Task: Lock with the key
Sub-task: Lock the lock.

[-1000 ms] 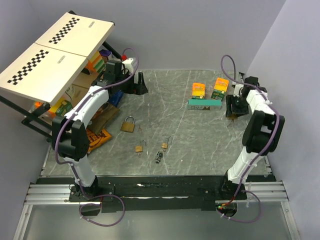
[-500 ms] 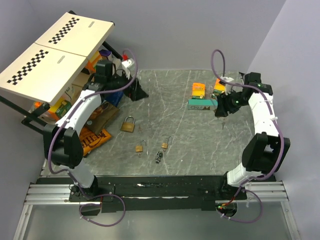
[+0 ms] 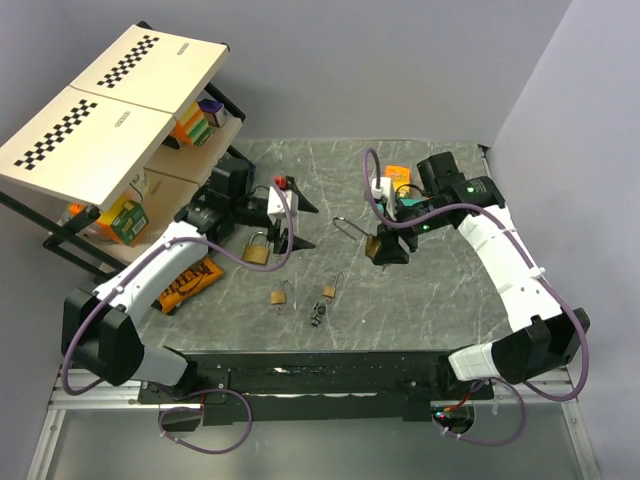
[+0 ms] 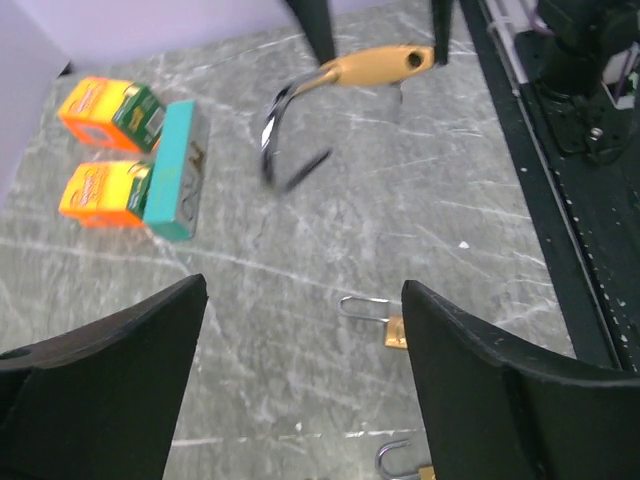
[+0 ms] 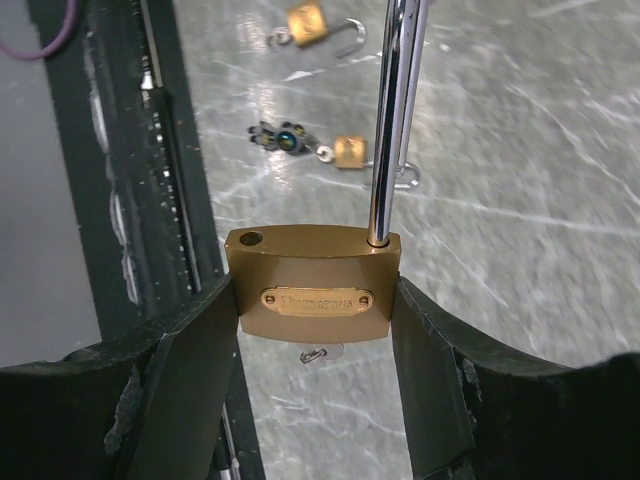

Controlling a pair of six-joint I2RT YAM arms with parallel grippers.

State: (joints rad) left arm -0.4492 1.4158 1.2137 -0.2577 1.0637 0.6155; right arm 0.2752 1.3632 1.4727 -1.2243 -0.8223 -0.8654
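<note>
Quick look from my end: the right gripper is clamped on the body of a big brass padlock, held up off the table with its shackle swung open. The left gripper hangs with its fingers wide and nothing between them, just beside a loose padlock lying flat. A small black trinket sits on the stone front-middle, near the black rail along the near edge, with two small padlocks just beyond it, their shackles open too. There's bare stone all down the right side and across the back middle, so room to swing there. The left edge is tighter: a snack packet lies by it, and the rack with the checkered top leans in over that corner. In the rack I can see an orange box up high and a yellow-green one lower down. Behind the right arm, orange boxes sit against a teal box.
</note>
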